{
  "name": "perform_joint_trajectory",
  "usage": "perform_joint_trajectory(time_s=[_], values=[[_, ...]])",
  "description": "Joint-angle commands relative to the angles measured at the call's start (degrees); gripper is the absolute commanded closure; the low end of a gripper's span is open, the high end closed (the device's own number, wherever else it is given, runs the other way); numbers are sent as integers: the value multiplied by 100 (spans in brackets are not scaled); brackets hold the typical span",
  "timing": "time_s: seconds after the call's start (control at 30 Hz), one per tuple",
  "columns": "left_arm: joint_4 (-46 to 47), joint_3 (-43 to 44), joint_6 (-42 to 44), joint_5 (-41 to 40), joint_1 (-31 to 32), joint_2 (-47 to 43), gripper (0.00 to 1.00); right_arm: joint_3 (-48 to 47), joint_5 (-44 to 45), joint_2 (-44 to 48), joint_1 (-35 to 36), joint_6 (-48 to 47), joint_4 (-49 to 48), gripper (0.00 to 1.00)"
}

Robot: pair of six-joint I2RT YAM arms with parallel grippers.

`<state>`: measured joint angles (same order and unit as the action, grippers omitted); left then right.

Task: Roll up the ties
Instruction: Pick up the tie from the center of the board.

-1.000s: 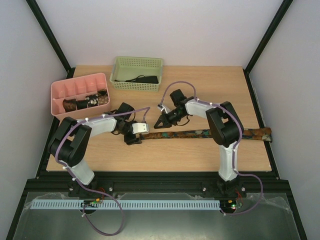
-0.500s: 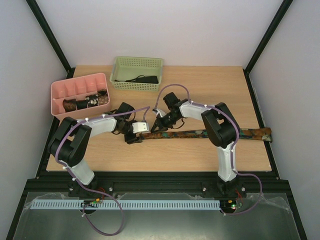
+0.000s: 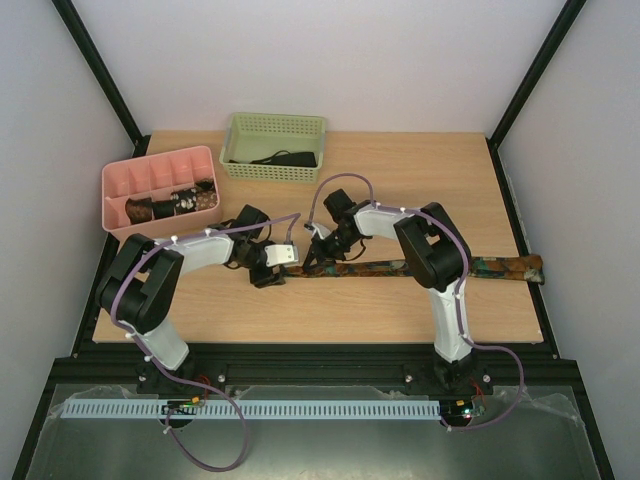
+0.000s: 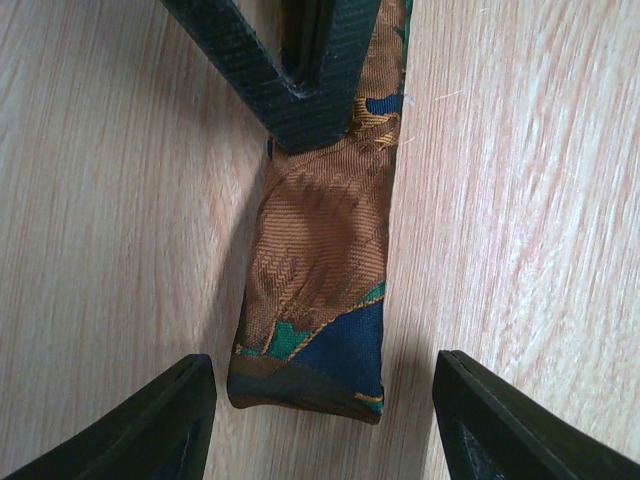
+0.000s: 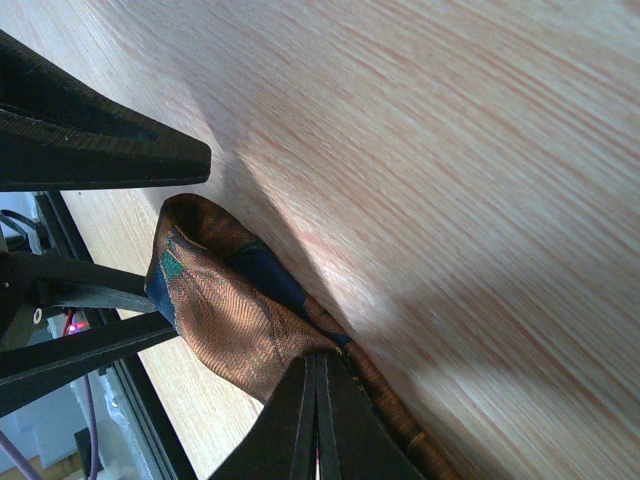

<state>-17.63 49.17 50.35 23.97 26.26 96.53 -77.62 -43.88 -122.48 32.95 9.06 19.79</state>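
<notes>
Wooden tabletop [image 3: 400, 310] open front, back; long brown-orange patterned fabric tie [image 3: 500, 266] reaches right edge; left gripper [image 4: 320, 370] spread around tip; right gripper [image 5: 316, 370] pinching tie, shifted leftward since earlier.

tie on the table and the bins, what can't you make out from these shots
- Top view: the right arm covers a middle stretch of the tie.
- Top view: the coils in the pink tray are too small to count.
- Top view: the dark item in the green basket is too small to name.
- Both wrist views: the frame edge cuts off most of the tie.
</notes>
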Motion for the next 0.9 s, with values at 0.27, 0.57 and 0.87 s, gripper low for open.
perform_joint_trajectory(time_s=[0.27,0.57,0.87], values=[[-52,23,71,143,63,191,47,-268,88,225,10,-213,624,93],[-56,26,43,143,59,181,48,-181,317,361,3,-307,842,92],[-103,308,-120,325,63,259,50,-45,526,21,-8,-401,789,94]])
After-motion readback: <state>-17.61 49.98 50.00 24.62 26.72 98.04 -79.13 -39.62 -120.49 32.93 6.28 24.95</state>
